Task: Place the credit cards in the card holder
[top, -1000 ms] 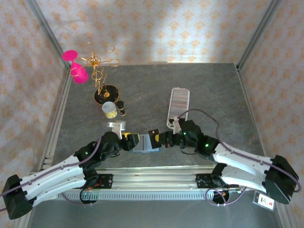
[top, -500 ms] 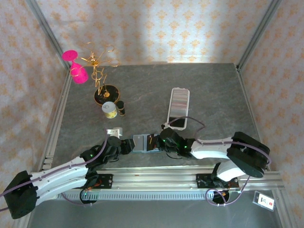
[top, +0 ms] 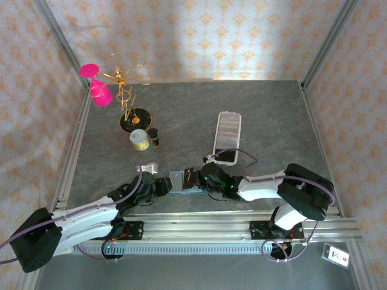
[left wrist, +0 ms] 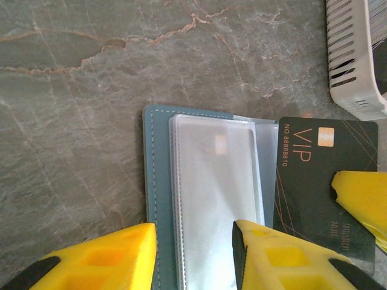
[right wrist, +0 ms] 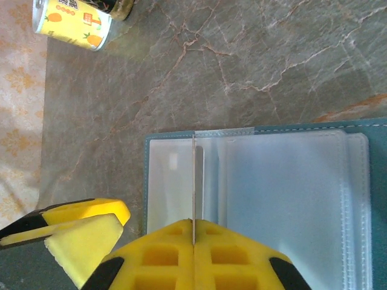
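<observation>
White arms (top: 84, 214), purple cables (top: 264, 176), yellow claws (left wrist: 192, 260) (right wrist: 193, 241)

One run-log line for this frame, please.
step: card insertion | left pincer: open, astride card holder | right pincer: shut on black VIP card, edge-on over clear sleeves

The top external camera sat above and behind the arm bases (top: 124, 230), looking down across the whole table (top: 272, 115) to the back wall (top: 199, 42). The left wrist camera looked steeply down from close range, its yellow fingers (left wrist: 103, 260) at the bottom edge; the right wrist camera did likewise from the opposite side. All three shared the open card holder (top: 177, 180) — and both wrist views one credit card (left wrist: 314, 181), face-on from the left, edge-on from the right.
</observation>
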Motion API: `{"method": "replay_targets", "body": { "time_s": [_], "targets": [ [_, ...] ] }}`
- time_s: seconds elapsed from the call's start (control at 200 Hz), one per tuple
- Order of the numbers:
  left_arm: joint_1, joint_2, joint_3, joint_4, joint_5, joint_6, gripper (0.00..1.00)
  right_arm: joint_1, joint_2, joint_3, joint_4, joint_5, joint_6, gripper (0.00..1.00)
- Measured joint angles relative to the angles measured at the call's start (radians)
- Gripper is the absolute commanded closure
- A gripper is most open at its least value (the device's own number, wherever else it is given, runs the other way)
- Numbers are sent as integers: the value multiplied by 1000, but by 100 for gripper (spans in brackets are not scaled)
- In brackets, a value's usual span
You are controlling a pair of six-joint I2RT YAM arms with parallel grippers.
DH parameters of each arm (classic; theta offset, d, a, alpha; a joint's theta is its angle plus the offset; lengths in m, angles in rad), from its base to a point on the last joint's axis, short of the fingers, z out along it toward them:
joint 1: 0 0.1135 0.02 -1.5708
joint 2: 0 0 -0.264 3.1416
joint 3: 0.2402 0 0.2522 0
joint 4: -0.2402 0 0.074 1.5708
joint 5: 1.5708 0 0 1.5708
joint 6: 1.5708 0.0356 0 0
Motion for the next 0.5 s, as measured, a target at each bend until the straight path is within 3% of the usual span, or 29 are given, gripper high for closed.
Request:
{"method": "replay_targets", "body": {
  "time_s": [0.501],
  "targets": [
    [0, 43, -32, 53, 4, -18, 71, 0, 21, 0, 14, -10, 21, 100]
  ]
}}
